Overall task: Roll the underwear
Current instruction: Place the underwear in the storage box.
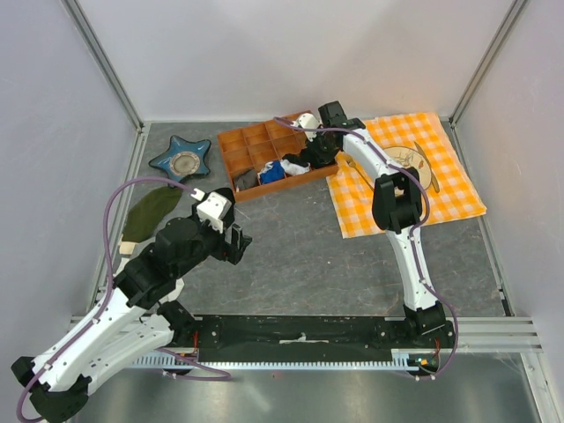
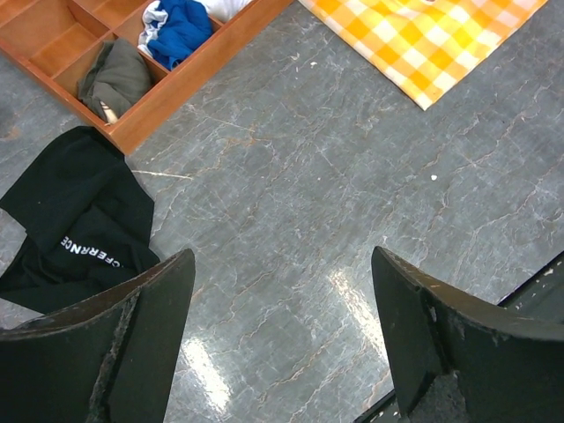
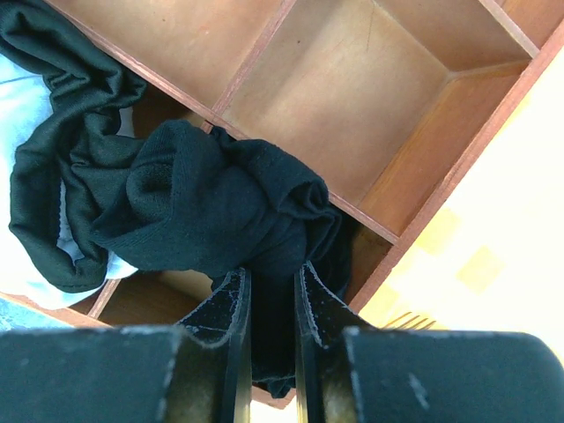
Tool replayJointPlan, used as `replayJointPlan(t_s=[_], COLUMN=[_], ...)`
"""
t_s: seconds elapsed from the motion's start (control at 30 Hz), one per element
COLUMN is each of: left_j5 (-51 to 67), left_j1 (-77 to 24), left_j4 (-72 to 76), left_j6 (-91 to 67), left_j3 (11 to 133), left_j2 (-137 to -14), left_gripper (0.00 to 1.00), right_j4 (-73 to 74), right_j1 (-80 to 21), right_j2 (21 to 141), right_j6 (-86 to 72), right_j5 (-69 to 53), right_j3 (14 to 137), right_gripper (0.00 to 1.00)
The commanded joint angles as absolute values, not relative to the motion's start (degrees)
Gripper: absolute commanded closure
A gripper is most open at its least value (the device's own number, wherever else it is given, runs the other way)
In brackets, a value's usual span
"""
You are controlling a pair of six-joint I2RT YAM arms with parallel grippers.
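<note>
The underwear [image 3: 203, 203] is a bunched black fabric hanging over the compartments of the orange wooden tray [image 3: 352, 88]. My right gripper [image 3: 271, 282] is shut on a fold of it, the fabric pinched between both fingers. In the top view the right gripper [image 1: 315, 152] is over the tray's right end [image 1: 236, 139], with the underwear [image 1: 298, 164] just below it. My left gripper [image 2: 282, 335] is open and empty above bare table, seen in the top view [image 1: 236, 240] in front of the tray.
A smaller black cloth with white lettering [image 2: 79, 211] lies left of the left gripper. The tray holds a blue cloth [image 2: 181, 26], a grey-green cloth [image 2: 115, 75] and a white cloth [image 3: 26, 106]. An olive-green cloth [image 1: 150, 211], a blue star dish [image 1: 182, 159] and an orange checked cloth [image 1: 423, 176] lie around.
</note>
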State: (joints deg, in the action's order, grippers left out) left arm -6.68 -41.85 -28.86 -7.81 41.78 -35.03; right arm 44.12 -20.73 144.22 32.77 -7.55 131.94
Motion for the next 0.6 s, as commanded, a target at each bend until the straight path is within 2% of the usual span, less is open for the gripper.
replayJointPlan(t_s=[0.0, 0.13, 0.27, 0.4, 0.57], left_j5=[-5.19, -5.36, -5.36, -5.36, -5.36], left_j1=[-41.66, -41.66, -41.66, -41.66, -41.66], left_j4=[-28.48, -28.56, -28.56, -28.48, -28.65], left_j6=[-5.1, -5.19, -5.19, -5.19, -5.19], left_j3=[41.92, 41.84, 41.84, 41.84, 41.84], left_j2=[-35.25, -34.89, -34.8, -34.72, -34.72], left_gripper=[0.14, 0.14, 0.14, 0.14, 0.14], right_j4=[55.02, 55.2, 54.76, 52.57, 51.86], right_j1=[-21.18, -20.22, -19.78, -19.51, -19.51], right_j2=[150.39, 144.94, 138.88, 135.62, 134.3], right_j6=[33.14, 32.87, 32.96, 31.73, 31.11], right_j5=[-8.78, -14.84, -18.01, -20.47, -21.18], right_j3=[129.02, 130.08, 130.87, 130.26, 130.69], right_gripper=[0.86, 0.72, 0.65, 0.54, 0.48])
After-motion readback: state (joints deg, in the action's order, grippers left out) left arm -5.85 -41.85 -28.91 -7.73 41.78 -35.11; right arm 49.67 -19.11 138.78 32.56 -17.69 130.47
